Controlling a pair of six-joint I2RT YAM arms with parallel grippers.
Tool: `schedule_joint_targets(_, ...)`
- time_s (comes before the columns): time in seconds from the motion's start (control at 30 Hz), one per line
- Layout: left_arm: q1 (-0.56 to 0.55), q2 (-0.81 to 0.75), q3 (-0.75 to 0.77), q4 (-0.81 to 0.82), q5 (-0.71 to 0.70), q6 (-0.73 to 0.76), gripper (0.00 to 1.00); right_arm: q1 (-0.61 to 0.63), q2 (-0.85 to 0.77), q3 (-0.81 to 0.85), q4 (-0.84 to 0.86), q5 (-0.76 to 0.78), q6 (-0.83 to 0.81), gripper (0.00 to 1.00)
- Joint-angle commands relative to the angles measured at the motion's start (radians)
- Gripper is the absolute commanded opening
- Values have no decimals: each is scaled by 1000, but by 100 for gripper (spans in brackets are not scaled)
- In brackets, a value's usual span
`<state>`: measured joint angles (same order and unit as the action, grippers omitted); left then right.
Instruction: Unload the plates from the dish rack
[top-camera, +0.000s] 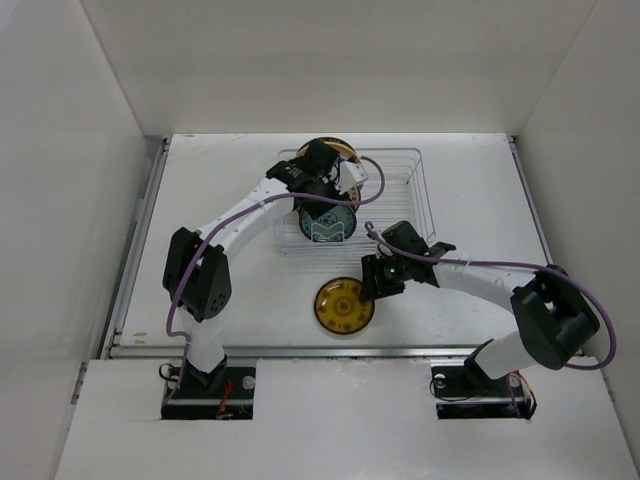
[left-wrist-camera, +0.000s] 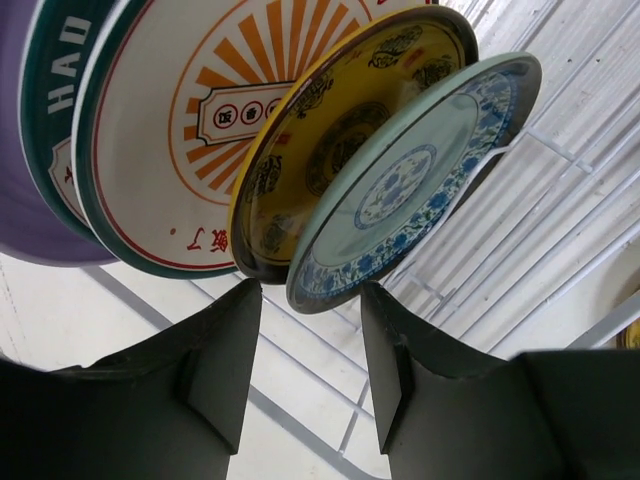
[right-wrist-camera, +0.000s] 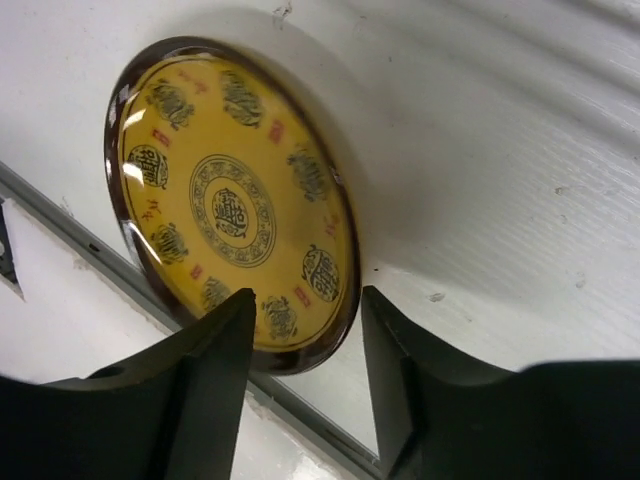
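One plate is out! The yellow plate (top-camera: 344, 306) lies flat on the bench (top-camera: 480, 300), low centre of the top view, just in front of the rack (top-camera: 410, 190). The right end effector (right-wrist-camera: 305, 370) hangs right at its rim, fingers apart and gripping nothing, so that one looks delivered.

Now up to the rack, upper centre of the top view, where the left end effector (left-wrist-camera: 310, 370) is reaching in. Its fingers stand apart, and the bottom edge of the blue plate (left-wrist-camera: 410, 190) sits just above the gap between them. Nothing is clamped, as far as the wrist view shows.

Behind the blue plate the rest stand on edge, leaning. There is a second yellow plate (left-wrist-camera: 340, 150), then the sunburst plate (left-wrist-camera: 180, 110), then the teal-rim plate (left-wrist-camera: 55, 110). A sliver of the lilac plate (left-wrist-camera: 30, 235) shows at the far left of the frame.

The score, then: one unloaded, five on show in the rack. By my reckoning it's early days, with most of the job left. The blue plate looks like the next candidate, since it is frontmost and lined up with the left fingers. After that, four more to lift out one by one.
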<state>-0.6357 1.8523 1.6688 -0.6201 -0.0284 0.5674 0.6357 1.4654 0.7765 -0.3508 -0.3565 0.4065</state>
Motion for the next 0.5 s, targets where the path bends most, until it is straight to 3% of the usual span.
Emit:
schedule_joint_targets(0.0, -5, -11, 19, 37, 2, -6, 41, 1, -30, -3, -17, 27, 12, 54)
schedule_joint_targets(0.1, -5, 10, 19, 37, 2, -6, 41, 1, -50, 7, -45, 36, 12, 54)
schedule_joint_targets(0.17, -5, 19, 28, 37, 2, -15, 35, 1, -59, 18, -56, 36, 12, 54)
schedule_joint_targets(0.27, -5, 41, 37, 46, 2, -15, 32, 1, -59, 27, -68, 45, 12, 70)
schedule_joint_targets(0.47, -5, 50, 46, 37, 2, -34, 32, 1, -123, 46, -100, 70, 3, 72)
